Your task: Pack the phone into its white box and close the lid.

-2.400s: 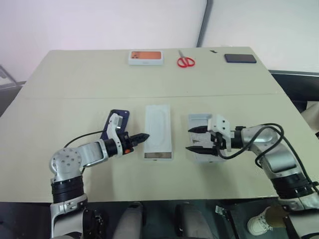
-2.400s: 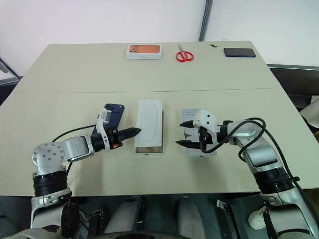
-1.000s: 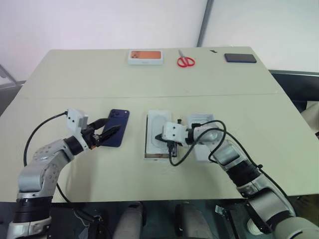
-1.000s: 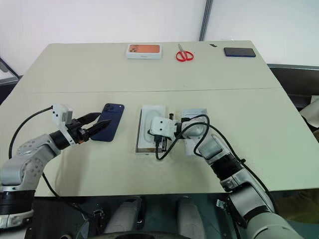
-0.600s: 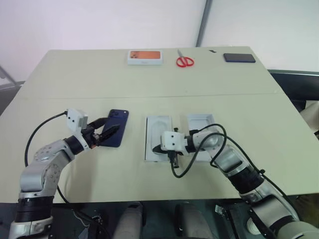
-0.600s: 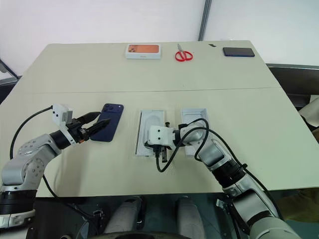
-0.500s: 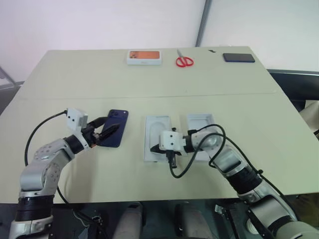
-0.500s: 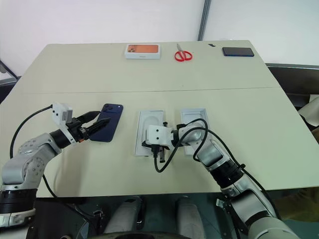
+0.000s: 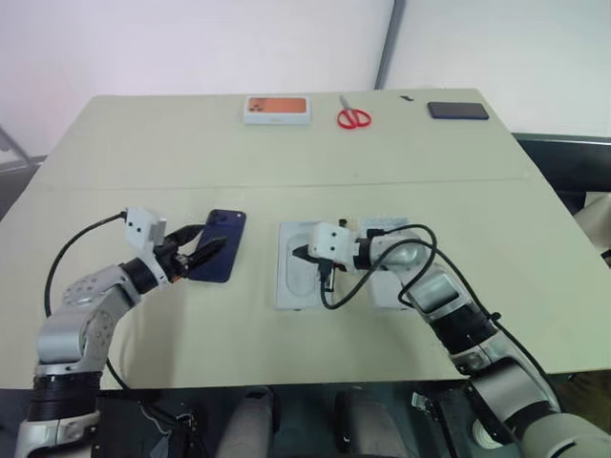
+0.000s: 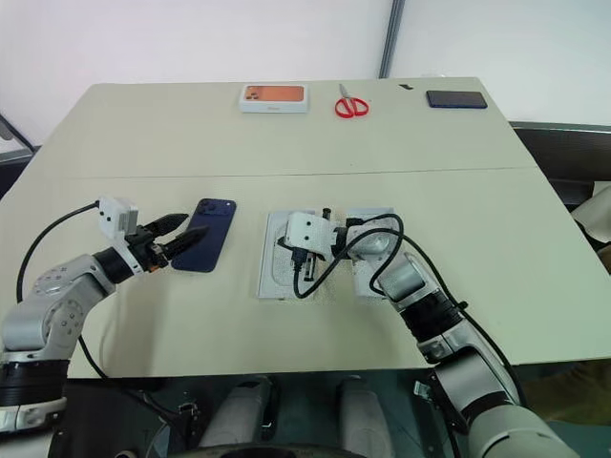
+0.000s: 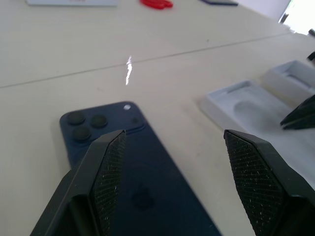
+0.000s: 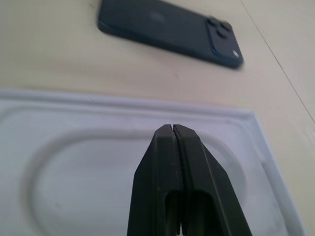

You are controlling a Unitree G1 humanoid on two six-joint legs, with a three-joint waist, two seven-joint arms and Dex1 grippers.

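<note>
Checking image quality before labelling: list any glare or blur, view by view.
Left wrist view: a bright glare streak on the table, far scissors soft. Right wrist view: the phone slightly blurred beyond the shut right gripper. Eye views: even light, no strong glare.

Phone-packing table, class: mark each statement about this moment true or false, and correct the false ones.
1. The phone lies flat on the table, camera cluster facing up. True.
2. The left hand grips the phone. False: its fingers stand open, one on each side above the phone.
3. The right hand is shut over the insert. True.
4. The phone is already inside the white box. False: it lies on the table, left of the insert.
5. Red scissors lie at the far edge. True.
</note>
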